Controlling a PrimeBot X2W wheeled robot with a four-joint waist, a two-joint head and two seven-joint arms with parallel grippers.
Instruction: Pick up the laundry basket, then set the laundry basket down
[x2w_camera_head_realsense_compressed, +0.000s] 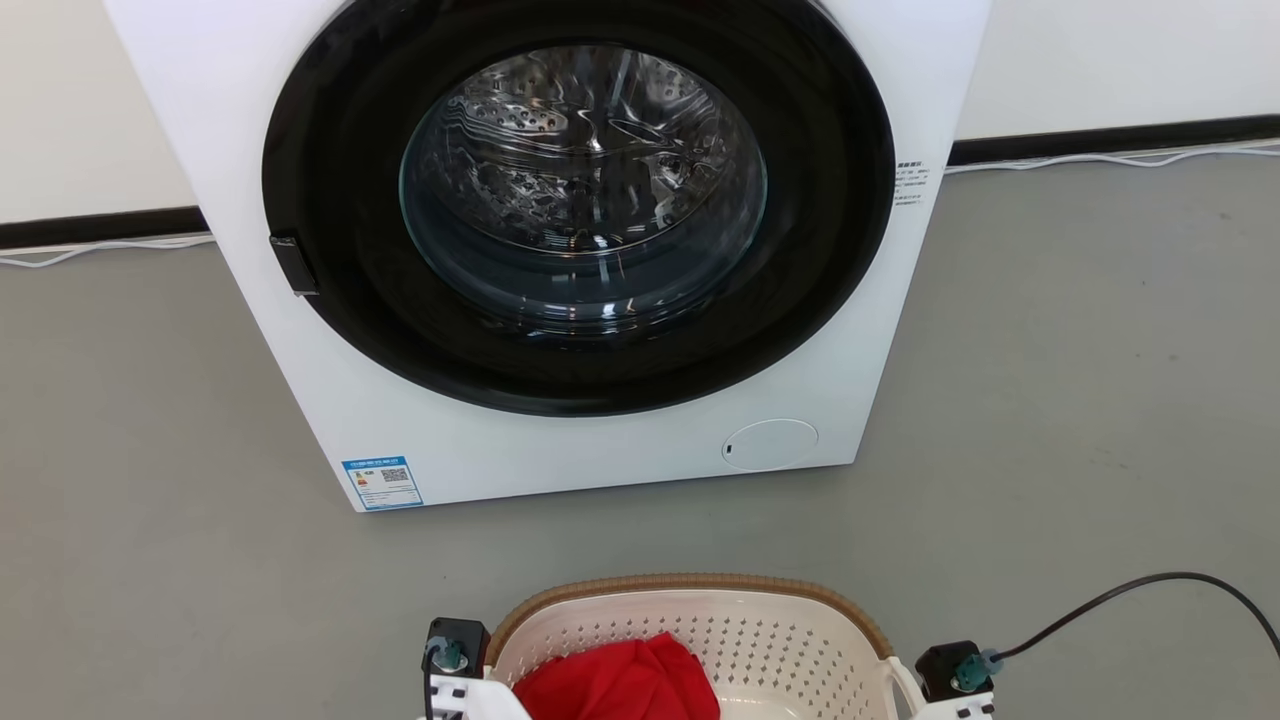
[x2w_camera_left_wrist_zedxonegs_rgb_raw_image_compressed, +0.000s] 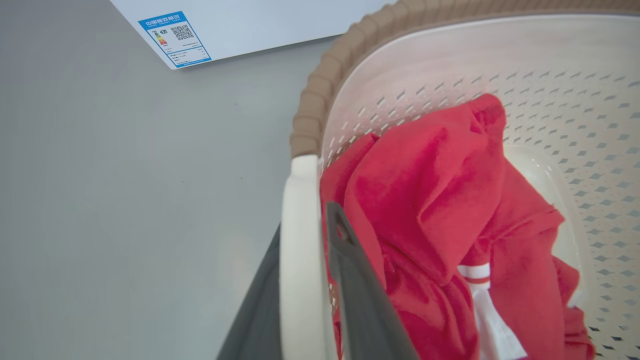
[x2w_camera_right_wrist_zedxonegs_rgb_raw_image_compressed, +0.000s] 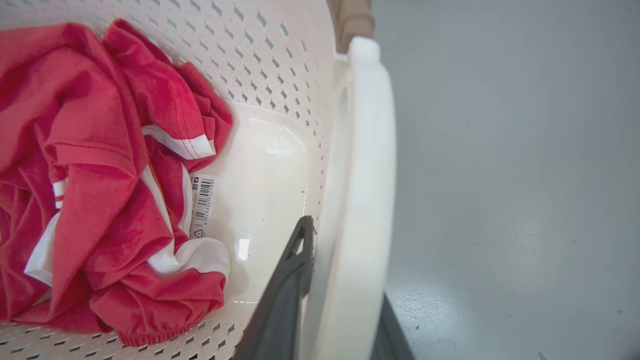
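The laundry basket sits at the bottom middle of the head view: cream, perforated, with a brown woven-look rim. A crumpled red garment with white trim lies inside it. My left gripper is shut on the basket's left white loop handle, one dark finger inside the basket and one outside. My right gripper is shut on the right white handle the same way. Whether the basket's base touches the floor is hidden.
A large white washing machine with a round dark glass door stands straight ahead, close behind the basket. Grey floor spreads to both sides. A black cable loops from my right wrist. White cables run along the wall's base.
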